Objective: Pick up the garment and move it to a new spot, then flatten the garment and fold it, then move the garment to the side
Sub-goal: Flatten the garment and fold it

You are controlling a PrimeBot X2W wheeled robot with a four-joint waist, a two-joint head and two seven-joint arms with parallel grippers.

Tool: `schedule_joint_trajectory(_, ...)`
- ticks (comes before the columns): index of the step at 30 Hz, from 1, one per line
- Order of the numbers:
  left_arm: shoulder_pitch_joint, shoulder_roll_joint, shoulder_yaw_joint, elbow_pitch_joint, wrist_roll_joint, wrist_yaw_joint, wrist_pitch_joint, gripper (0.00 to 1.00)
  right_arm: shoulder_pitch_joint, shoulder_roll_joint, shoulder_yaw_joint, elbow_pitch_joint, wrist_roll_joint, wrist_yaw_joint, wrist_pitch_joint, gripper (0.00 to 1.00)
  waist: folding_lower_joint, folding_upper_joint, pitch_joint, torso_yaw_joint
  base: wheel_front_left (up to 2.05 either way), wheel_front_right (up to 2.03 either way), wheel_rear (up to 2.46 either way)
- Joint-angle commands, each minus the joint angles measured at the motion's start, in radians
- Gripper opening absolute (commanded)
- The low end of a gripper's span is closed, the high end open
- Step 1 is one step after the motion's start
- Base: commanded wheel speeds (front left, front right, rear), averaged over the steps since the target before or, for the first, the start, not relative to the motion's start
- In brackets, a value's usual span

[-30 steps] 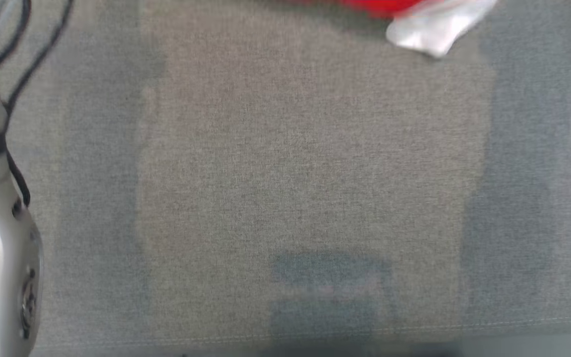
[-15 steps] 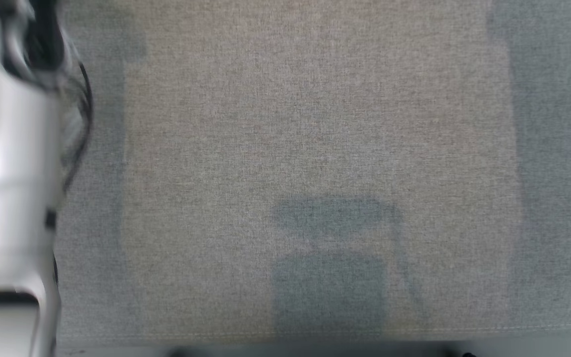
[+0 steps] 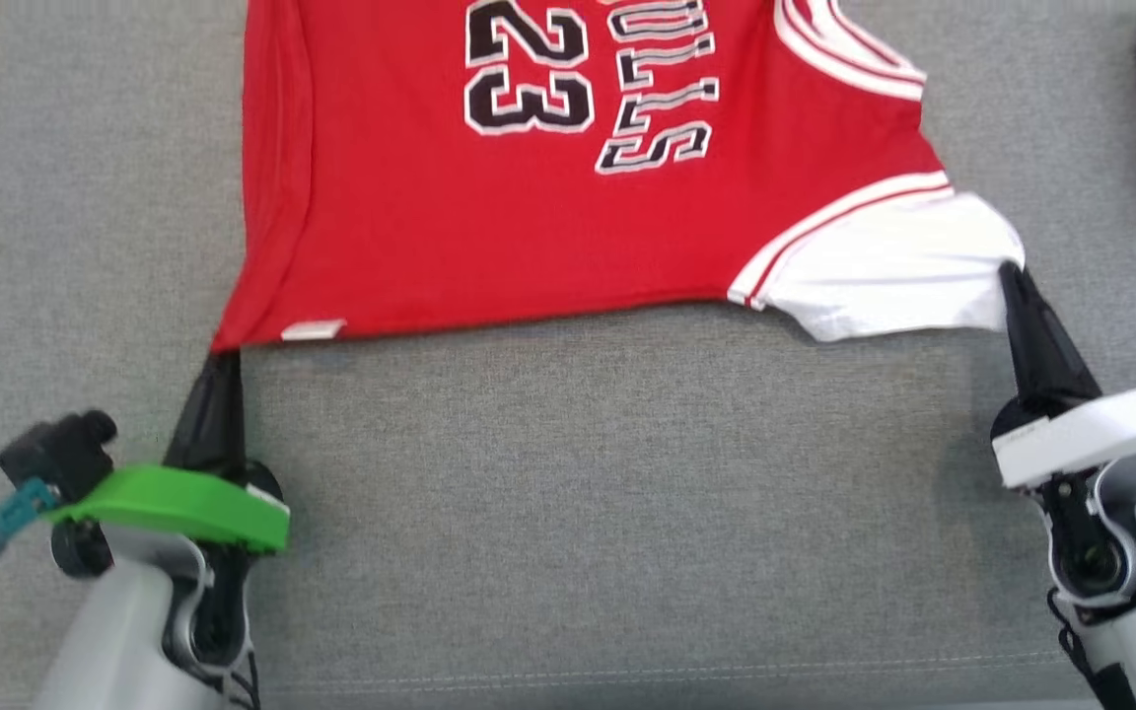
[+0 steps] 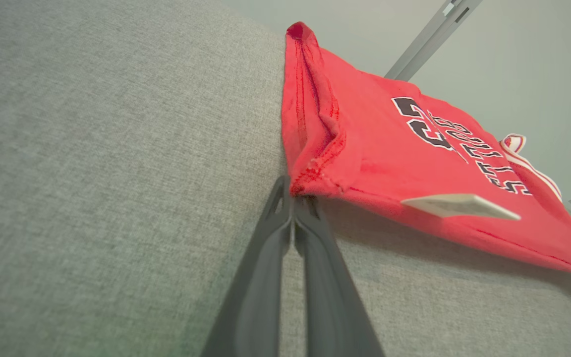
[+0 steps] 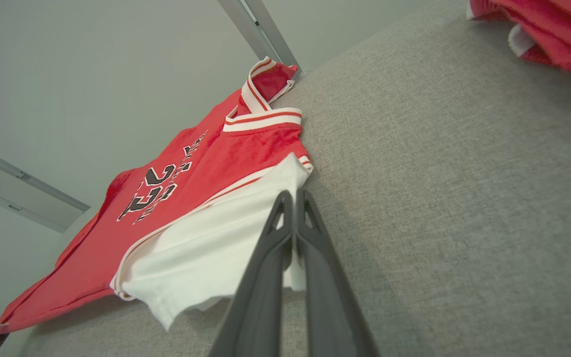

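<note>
1. Reaching forward, low over the near part of the grey woven-fabric worktop (image 3: 578,493), arms well apart.
2. Pinched fully shut: left fingers (image 3: 211,414) on the hem corner of the red sleeveless basketball jersey (image 3: 529,227), right fingers (image 3: 1036,345) on its white corner.
3. Spread print-up beyond, near edge slightly raised.
4. Probably light, limp, slippery; best gripped at corners and kept taut.

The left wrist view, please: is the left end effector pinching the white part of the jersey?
No, the left end effector is shut on a red hem corner of the jersey.
</note>
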Motion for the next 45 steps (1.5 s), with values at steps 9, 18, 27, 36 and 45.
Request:
schedule_joint_trajectory(9, 0.397, -0.075, 0.002, -0.203, -0.009, 0.071, -0.009, 0.0, 0.253, -0.014, 0.005, -0.021, -0.027, -0.002, -0.032, 0.0, 0.0001, 0.0, -0.189, -0.031, 0.0, 0.0, 0.0)
schedule_joint_trajectory(18, 0.592, -0.107, 0.026, -0.335, -0.056, 0.107, -0.006, 0.0, 0.399, -0.019, -0.049, 0.006, -0.064, -0.002, -0.027, 0.0, 0.0001, 0.0, -0.235, -0.027, 0.0, 0.0, 0.0)
schedule_joint_trajectory(27, 0.676, -0.112, 0.007, -0.429, -0.088, 0.139, 0.042, 0.0, 0.45, -0.009, -0.073, -0.037, -0.086, -0.002, 0.012, 0.0, 0.0001, 0.0, -0.244, -0.03, 0.0, 0.0, 0.0)
schedule_joint_trajectory(36, 0.623, -0.09, -0.027, -0.518, -0.088, 0.189, 0.148, 0.0, 0.378, -0.014, -0.092, -0.086, -0.131, -0.002, 0.1, 0.0, 0.0001, 0.0, -0.212, -0.018, 0.0, 0.0, 0.0)
schedule_joint_trajectory(45, 0.53, -0.039, -0.024, -0.623, -0.089, 0.261, 0.281, 0.0, 0.256, -0.032, -0.113, -0.1, -0.178, -0.002, 0.215, 0.0, 0.0001, 0.0, -0.169, 0.003, 0.0, 0.0, 0.0)
